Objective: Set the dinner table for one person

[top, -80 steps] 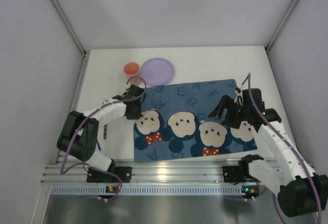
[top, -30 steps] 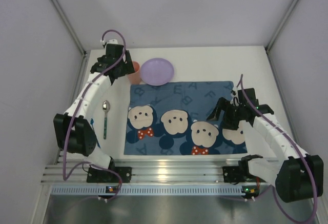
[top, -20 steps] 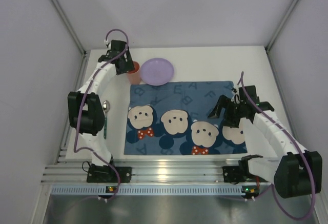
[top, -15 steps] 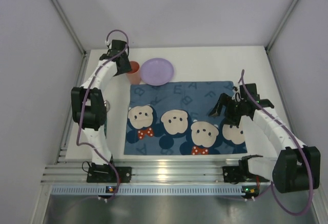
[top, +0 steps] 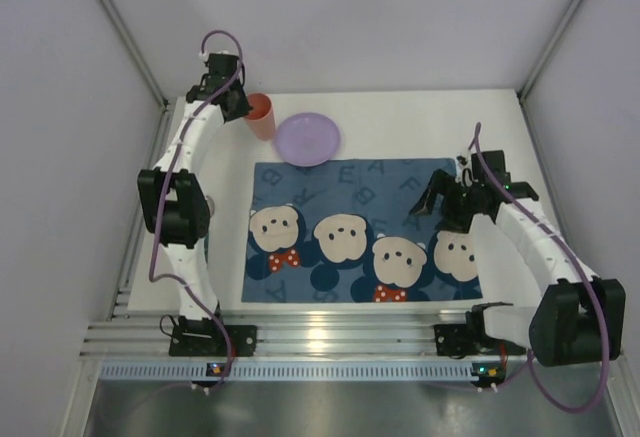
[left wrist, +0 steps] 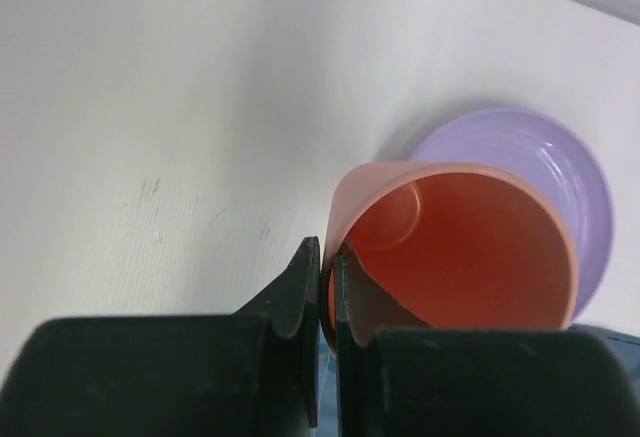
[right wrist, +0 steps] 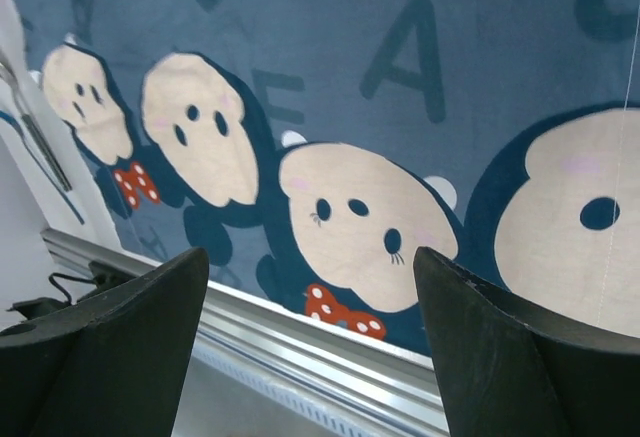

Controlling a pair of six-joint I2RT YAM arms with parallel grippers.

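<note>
Two states: left jaws clamped on the orange cup's (left wrist: pixel 470 257) rim, right jaws spread wide, empty, above the placemat (right wrist: pixel 330 37).

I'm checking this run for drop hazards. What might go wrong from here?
1. The left gripper pinches only one wall of the orange cup at its rim, so the cup may swing or slip in transit.
2. The purple plate lies close beside the cup; a low sweep could knock it.
3. The right gripper hangs open over the placemat, so a cup carried there might meet that arm.
</note>
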